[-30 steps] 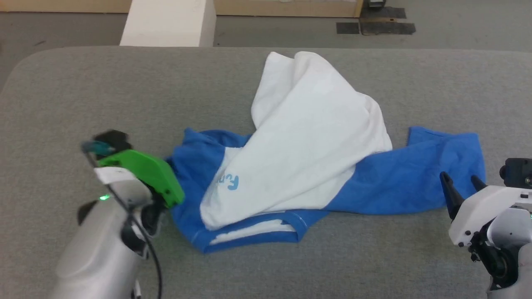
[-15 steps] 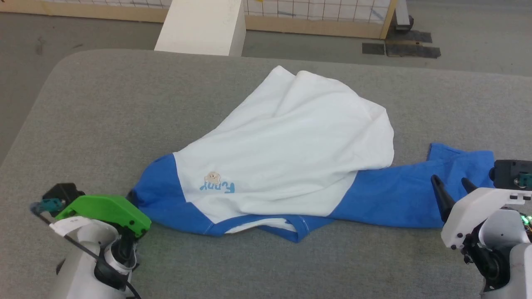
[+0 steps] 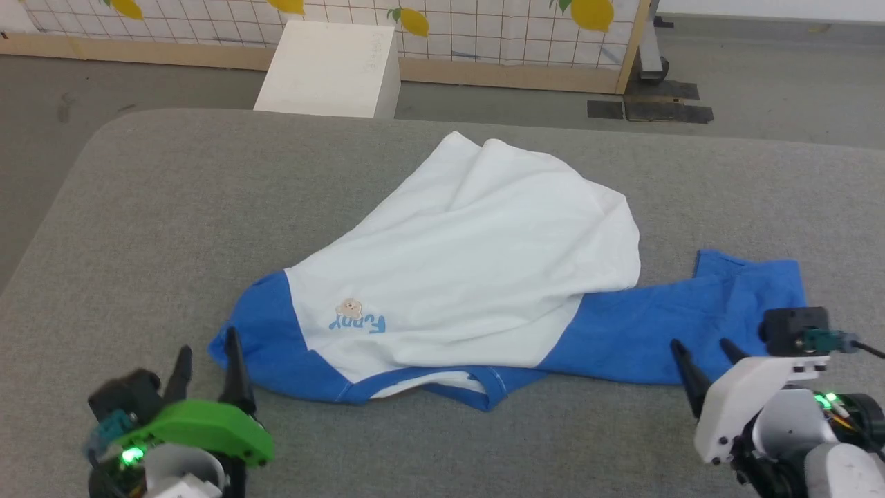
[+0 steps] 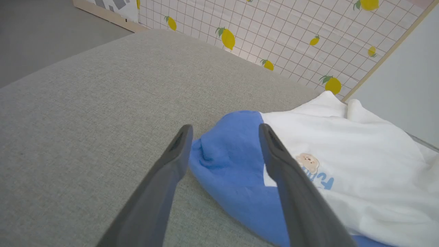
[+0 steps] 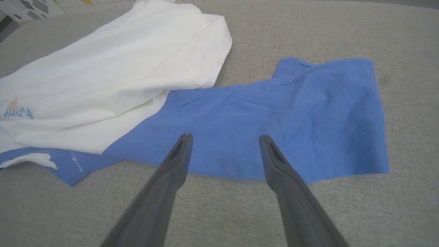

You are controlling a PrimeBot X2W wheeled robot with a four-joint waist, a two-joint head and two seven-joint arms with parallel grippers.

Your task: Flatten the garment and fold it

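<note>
The left claw point(image 3: 206, 344) is hovering, spread apart and empty, just short of the bunched left sleeve point(image 3: 259, 332). The right claw point(image 3: 700, 344), equally spread and empty, is pointing at the near edge of the flat right sleeve point(image 3: 733, 304). The shirt point(image 3: 456, 277) is lying on the grey table point(image 3: 159, 207) with its long axis running sleeve to sleeve, so each arm is sitting nearest its own sleeve; beyond, the white body point(image 3: 484, 228) is lying rumpled and skewed.
</note>
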